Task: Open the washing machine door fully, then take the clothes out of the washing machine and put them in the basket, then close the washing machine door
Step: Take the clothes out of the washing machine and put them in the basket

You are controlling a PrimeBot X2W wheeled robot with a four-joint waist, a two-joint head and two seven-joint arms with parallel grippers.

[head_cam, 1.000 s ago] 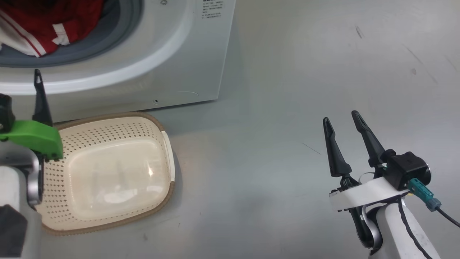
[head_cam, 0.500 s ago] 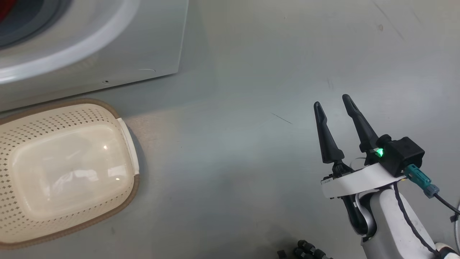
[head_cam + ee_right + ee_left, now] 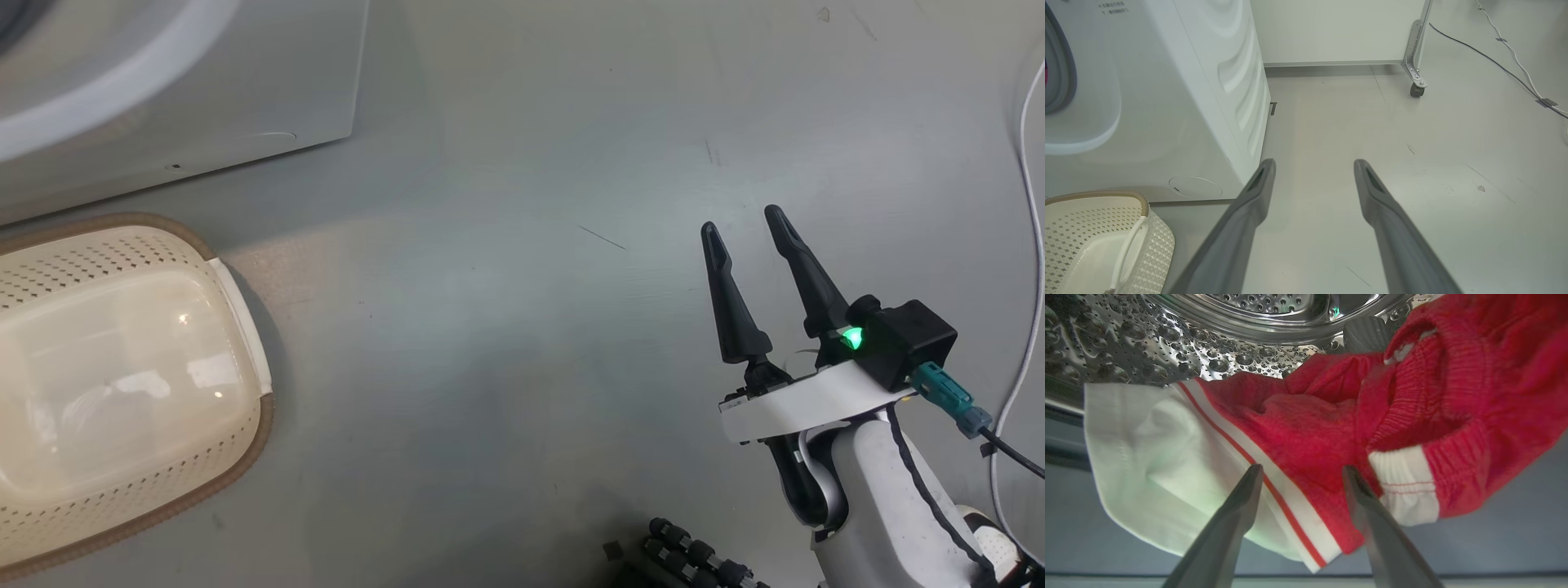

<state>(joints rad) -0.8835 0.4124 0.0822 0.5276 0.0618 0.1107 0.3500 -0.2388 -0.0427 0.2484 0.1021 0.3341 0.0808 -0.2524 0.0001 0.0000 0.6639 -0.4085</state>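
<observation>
pointing left gripper into the washing machine drum | jaws spread, holding nothing | clothes lie dead ahead at the fingertips, maybe touching, striped hem running crosswise to the gap | right gripper released, well apart, the nearer arm | basket beside the machine's foot

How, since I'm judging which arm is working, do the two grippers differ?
The left gripper faces the clothes at the drum; the right gripper faces bare floor. The left gripper's fingers flank a striped fold; the right gripper's flank nothing. Both stand open, holding nothing.
</observation>
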